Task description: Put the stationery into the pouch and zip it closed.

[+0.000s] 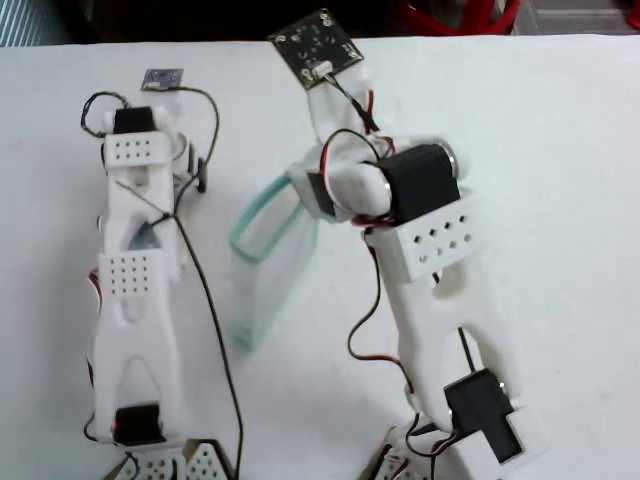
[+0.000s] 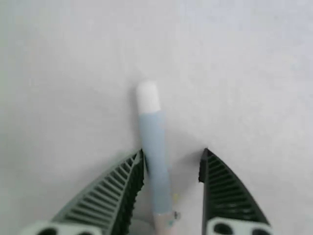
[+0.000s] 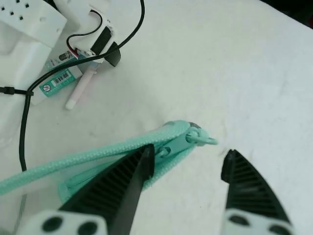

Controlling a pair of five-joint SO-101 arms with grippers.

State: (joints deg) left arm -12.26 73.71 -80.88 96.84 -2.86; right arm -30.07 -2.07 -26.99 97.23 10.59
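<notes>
Count: 2 arms, 1 pouch, 1 pen, 1 more small stationery piece.

Pouch (image 1: 272, 252): flat clear plastic w/ teal woven edging, lies on the white tabletop (image 1: 560, 150) between left arm (image 1: 135, 260) and right arm (image 1: 430, 250). Top edge gapes, so not zipped. Zipper pull (image 3: 203, 138) is teal and sits at the pouch's end corner.

Right tool (image 3: 188, 154): ribbed black fingers spread wide, grips nothing. The pouch's zipper corner lies between them, 1 finger right over the teal edging, the other well apart.

Left tool (image 2: 172, 155): also open, not clamped. Pen (image 2: 154, 142) is a slim cylinder w/ pale blue body and rounded white cap, flat on the tabletop between the 2 fingers. It's tight beside 1 finger, can't tell if touching, w/ a gap to the other.

Right wrist view: 1 small green-labelled piece (image 3: 58, 81) w/ barcode lies beside the left arm, can't tell what it is. Black cables (image 1: 205, 290) trail over the tabletop.
</notes>
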